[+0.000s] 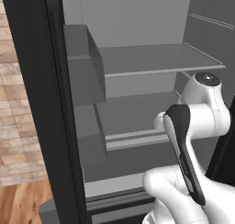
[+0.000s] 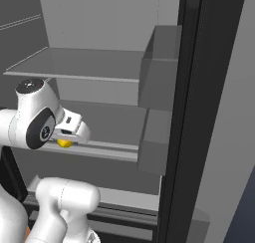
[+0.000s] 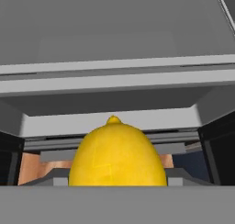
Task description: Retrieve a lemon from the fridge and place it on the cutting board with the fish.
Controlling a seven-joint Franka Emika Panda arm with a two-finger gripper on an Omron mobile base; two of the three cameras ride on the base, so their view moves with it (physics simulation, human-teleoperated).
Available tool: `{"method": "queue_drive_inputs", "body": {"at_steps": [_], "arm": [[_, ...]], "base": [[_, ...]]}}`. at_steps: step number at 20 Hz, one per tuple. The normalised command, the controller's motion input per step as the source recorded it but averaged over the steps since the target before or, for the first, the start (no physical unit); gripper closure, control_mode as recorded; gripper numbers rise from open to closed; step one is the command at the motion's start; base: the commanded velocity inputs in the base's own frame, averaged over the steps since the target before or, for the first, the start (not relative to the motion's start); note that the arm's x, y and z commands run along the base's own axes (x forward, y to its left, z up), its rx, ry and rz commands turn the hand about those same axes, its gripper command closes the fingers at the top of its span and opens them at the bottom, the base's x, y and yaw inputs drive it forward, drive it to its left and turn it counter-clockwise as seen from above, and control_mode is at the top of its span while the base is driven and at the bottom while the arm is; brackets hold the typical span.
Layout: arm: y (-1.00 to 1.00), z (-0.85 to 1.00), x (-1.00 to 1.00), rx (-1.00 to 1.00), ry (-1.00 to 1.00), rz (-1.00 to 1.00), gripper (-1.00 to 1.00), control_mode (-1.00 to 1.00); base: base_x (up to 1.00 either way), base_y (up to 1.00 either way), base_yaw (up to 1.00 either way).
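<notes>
The black fridge (image 1: 41, 103) stands open, its grey shelves (image 1: 151, 58) bare. My arm reaches in at the level of the middle shelf (image 2: 109, 150). The yellow lemon (image 2: 63, 143) shows just under my hand at that shelf's front lip. In the hand view the lemon (image 3: 117, 159) sits large at the bottom centre, in the grasp of my gripper (image 3: 117, 175), which is shut on it; grey fridge ledges and wood floor lie behind it, so it hangs free of the shelf. The fingertips are hidden by the fruit. The cutting board and the fish are out of view.
Grey door bins (image 1: 85, 64) hang on the left door and more bins (image 2: 159, 67) on the right door, flanking the opening. The upper shelf (image 2: 84, 62) lies above my hand. A brick wall (image 1: 13, 126) and wood floor (image 1: 23, 202) lie left of the fridge.
</notes>
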Motion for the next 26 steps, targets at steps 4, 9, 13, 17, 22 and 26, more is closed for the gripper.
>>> {"method": "queue_drive_inputs", "body": {"at_steps": [4,9,13,17,22,26], "arm": [[0.02,0.00,-0.07,0.00,0.01,-0.07,1.00,-1.00],[0.00,-0.12,0.00,0.00,0.00,-0.03,1.00,-1.00],[0.00,-0.08,0.00,0.00,0.00,0.00,1.00,-1.00],[0.00,0.00,0.00,0.00,0.00,0.00,1.00,-1.00],[0.00,0.00,-0.10,0.00,0.00,0.00,1.00,-1.00],[0.00,0.00,0.00,0.00,0.00,0.00,1.00,1.00]], "base": [[0.00,0.00,0.00],[0.00,0.00,0.00],[0.00,0.00,0.00],[0.00,0.00,0.00],[0.00,0.00,0.00],[-0.71,0.00,-0.01]]}}
